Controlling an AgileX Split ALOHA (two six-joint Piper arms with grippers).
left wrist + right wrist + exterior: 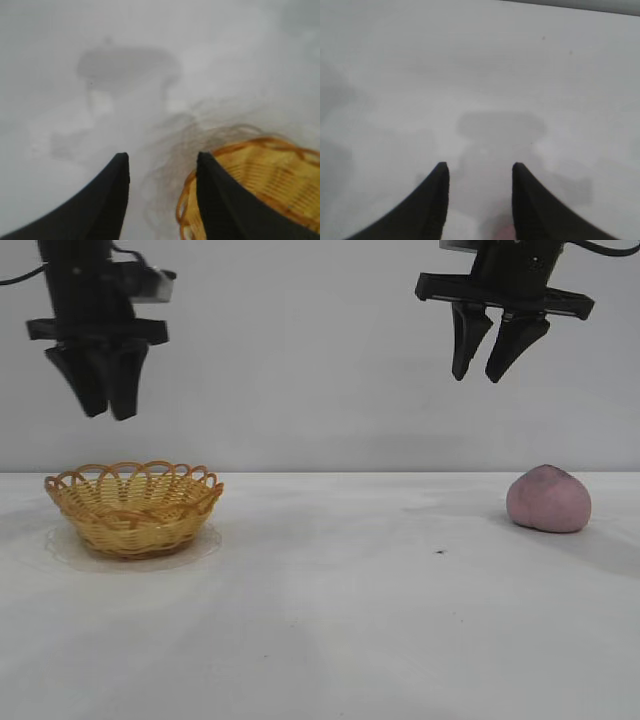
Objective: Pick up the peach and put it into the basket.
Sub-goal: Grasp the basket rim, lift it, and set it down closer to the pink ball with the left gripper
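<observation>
The pinkish-mauve peach sits on the white table at the right. The yellow woven basket with an orange-brown looped rim stands at the left and is empty; part of it shows in the left wrist view. My right gripper hangs open and empty high above the table, a little left of the peach. In the right wrist view a faint pink edge of the peach shows between the fingers. My left gripper hangs open and empty above the basket, also seen in its wrist view.
The white table runs the full width, with a grey wall behind. A small dark speck lies on the table left of the peach.
</observation>
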